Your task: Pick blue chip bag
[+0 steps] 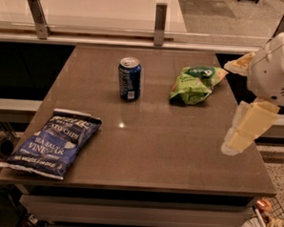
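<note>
The blue chip bag lies flat at the table's front left corner; it is dark blue with white "sea salt vinegar" lettering, and its near end hangs slightly over the edge. My gripper is at the far right, above the table's right edge. Its two pale fingers are spread wide apart with nothing between them. The whole width of the table lies between the gripper and the bag.
A blue soda can stands upright at the back centre. A green chip bag lies to its right, just left of the gripper. The brown table has a railing with glass panels behind it.
</note>
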`<action>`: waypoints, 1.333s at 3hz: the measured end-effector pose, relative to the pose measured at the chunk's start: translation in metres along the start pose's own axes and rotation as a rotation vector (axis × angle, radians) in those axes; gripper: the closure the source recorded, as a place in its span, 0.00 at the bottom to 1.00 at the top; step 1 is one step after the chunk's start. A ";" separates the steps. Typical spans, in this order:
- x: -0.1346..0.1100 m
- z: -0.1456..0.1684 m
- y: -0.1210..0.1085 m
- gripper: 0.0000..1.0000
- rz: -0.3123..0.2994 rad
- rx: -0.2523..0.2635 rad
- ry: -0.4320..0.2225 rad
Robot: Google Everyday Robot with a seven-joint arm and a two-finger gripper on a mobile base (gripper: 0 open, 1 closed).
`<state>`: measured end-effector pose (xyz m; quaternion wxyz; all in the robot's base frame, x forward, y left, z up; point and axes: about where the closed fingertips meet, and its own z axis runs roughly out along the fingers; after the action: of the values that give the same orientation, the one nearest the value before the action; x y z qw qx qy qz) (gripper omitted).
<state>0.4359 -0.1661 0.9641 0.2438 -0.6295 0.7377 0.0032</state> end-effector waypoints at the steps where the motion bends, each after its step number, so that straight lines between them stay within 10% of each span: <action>1: -0.036 0.022 0.015 0.00 -0.044 0.019 -0.134; 4: -0.151 0.094 0.028 0.00 -0.160 -0.007 -0.487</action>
<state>0.4568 0.0085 0.9280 0.4117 -0.6673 0.6051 0.1380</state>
